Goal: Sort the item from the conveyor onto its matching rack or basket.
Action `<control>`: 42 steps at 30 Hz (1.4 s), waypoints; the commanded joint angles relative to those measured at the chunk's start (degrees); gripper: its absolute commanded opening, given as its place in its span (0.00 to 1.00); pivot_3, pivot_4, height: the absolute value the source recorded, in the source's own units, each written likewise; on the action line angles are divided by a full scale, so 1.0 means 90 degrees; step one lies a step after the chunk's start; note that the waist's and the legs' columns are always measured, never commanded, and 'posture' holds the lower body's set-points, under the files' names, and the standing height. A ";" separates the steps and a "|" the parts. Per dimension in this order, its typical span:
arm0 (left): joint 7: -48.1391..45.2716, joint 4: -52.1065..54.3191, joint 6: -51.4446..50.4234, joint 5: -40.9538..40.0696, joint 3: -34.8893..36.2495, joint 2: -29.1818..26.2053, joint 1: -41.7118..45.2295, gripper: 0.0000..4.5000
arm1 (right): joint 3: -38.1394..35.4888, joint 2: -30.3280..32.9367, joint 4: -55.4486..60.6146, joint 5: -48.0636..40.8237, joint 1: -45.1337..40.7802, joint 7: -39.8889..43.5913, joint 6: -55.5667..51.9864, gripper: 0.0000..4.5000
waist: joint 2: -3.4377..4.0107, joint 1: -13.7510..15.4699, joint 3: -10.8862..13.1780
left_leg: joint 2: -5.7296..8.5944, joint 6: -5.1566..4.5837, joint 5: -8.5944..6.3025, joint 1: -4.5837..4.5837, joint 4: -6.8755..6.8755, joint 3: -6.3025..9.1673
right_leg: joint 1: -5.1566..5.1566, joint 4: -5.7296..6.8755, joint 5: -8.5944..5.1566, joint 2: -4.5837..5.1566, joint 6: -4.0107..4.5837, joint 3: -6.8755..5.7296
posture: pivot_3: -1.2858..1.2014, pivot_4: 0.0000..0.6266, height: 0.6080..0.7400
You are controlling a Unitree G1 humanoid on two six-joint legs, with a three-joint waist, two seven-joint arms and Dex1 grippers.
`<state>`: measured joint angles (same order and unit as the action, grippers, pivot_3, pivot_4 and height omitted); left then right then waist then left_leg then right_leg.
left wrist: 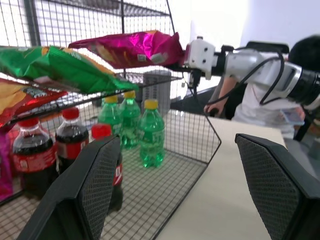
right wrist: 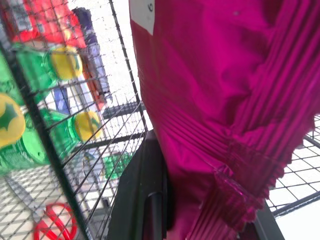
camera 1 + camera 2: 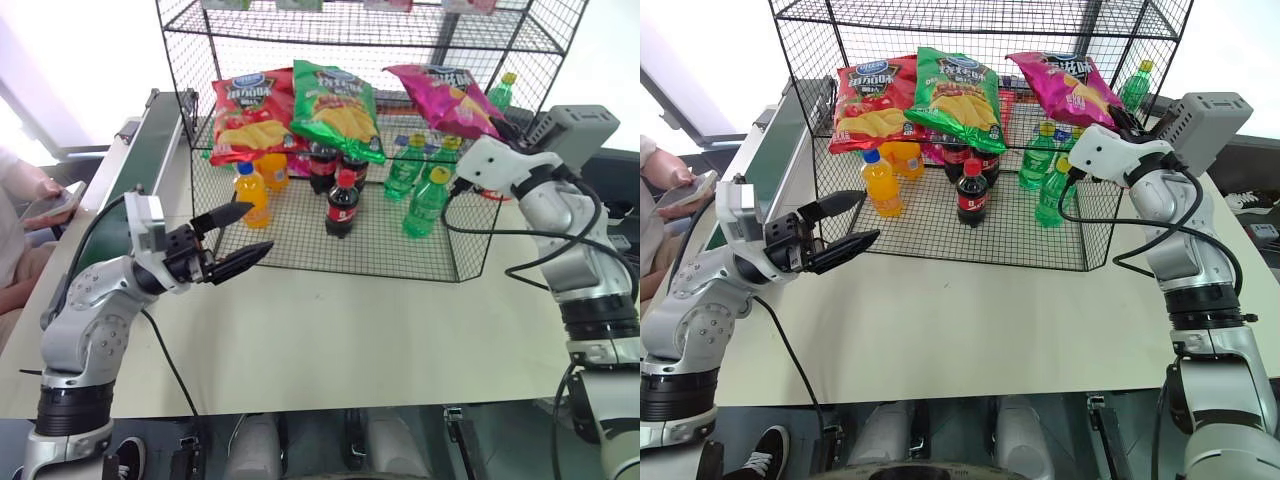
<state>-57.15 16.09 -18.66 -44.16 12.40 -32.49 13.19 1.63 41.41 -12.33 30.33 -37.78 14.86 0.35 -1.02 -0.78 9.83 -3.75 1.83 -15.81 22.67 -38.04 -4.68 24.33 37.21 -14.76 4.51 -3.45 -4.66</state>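
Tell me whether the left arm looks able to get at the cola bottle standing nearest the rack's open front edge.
Probably yes. The left gripper hangs open before the rack, whose front is unwalled there, and nothing stands between it and the cola bottle.

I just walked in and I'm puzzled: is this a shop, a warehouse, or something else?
Probably a mock shop or sorting test bench: a black wire rack stocked with chip bags and soda bottles, beside a conveyor belt on a plain table.

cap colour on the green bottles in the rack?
Yellow caps on the green bottles, clearest in the left wrist view.
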 commanded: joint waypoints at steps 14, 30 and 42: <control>0.0397 0.0515 -0.0045 -0.0014 -0.0137 0.0113 0.0032 0.87 | -0.1032 0.0009 0.0644 -0.2532 -0.0163 0.1378 -0.0349 0.98 | 0.0000 0.0016 0.0000 | -0.0001 0.0000 0.0000 0.0000 0.0000 0.0000 | 0.0000 0.0000 0.0001 -0.0001 0.0000 0.0000 | 0.52 0.24 1.00; 0.0394 0.0499 0.0015 0.0123 -0.0194 -0.0021 0.0028 0.87 | -0.1215 0.0091 0.2126 -0.4794 0.0622 0.3281 -0.1011 0.98 | 0.0001 0.0036 0.0001 | -0.0002 -0.0002 -0.0001 0.0001 0.0001 0.0002 | 0.0000 -0.0001 0.0000 -0.0002 0.0000 -0.0002 | 0.52 0.24 1.00; 0.0705 0.0521 -0.0452 0.0048 0.0742 -0.0722 -0.0855 0.87 | -0.2929 0.0728 0.4084 -0.9160 0.2590 0.4487 -0.3954 0.98 | -0.0003 0.0030 -0.0001 | -0.0007 -0.0008 -0.0005 -0.0005 0.0013 0.0017 | -0.0006 -0.0003 -0.0001 -0.0008 0.0003 -0.0006 | 0.52 0.24 1.00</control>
<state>-50.70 19.19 -22.34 -43.31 15.85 -37.73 6.88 -23.54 47.37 20.69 -46.66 -18.01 53.11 -30.94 -1.04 -0.51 9.82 -3.83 1.69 -15.89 22.61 -37.92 -4.51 24.26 37.16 -14.78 4.42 -3.43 -4.72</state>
